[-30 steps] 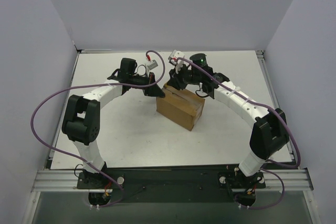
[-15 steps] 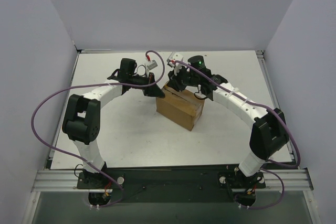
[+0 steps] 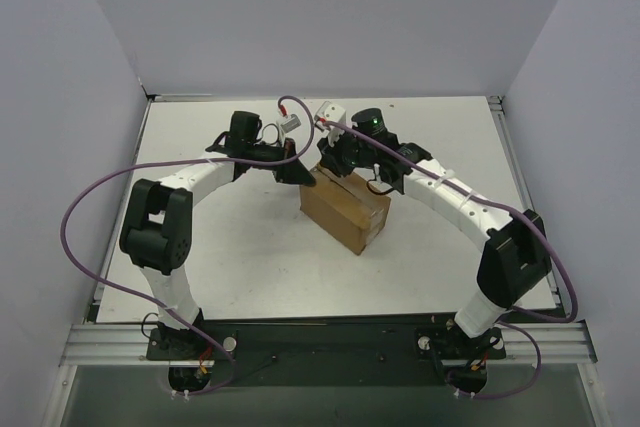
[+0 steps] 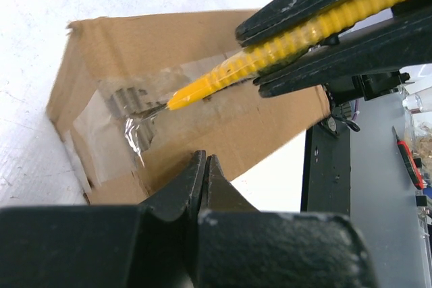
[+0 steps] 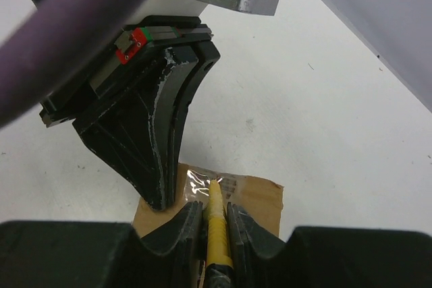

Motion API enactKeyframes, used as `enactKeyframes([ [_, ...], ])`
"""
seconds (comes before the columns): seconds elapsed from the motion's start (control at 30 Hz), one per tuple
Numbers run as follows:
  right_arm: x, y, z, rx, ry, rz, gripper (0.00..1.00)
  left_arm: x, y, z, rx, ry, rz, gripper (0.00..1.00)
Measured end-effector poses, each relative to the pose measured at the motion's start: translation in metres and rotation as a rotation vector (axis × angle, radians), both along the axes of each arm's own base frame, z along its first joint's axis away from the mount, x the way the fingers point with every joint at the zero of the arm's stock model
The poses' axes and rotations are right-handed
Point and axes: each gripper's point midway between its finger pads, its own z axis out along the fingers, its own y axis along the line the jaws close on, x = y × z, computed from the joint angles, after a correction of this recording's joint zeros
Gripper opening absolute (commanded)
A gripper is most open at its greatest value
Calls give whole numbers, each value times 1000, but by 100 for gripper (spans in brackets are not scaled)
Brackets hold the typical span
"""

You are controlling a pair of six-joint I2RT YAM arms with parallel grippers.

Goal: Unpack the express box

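brown corrugated express box (image 3: 345, 212) slanted near the middle of the white surface (image 3: 230, 247), well apart from every edge, with open surface on its near, left and right sides. left jaws pinched fully shut, holding nothing, tips at the box's far left corner, touching or just beside it, cannot tell which. right jaws narrow, clamped on a yellow cutter (image 4: 223, 72), reaching in from the far right, tip set against wrinkled clear tape (image 4: 108, 126) on the box's top face, near its far end. both wrists crowded close together over that far edge.
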Motion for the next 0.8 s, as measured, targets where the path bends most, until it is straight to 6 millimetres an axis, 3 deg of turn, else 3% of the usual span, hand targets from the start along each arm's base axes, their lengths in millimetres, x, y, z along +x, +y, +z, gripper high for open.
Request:
enactKeyframes([
  [0.27, -9, -20, -1, -59, 33, -69, 0, 5, -3, 0, -3, -1, 17, 0],
  [0.63, -8, -25, 1, -79, 35, -107, 0, 15, -10, 12, -39, 12, 59, 0],
  [0.8, -2, -21, 4, -112, 30, -140, 0, 9, -9, 18, -64, 26, 83, 0],
])
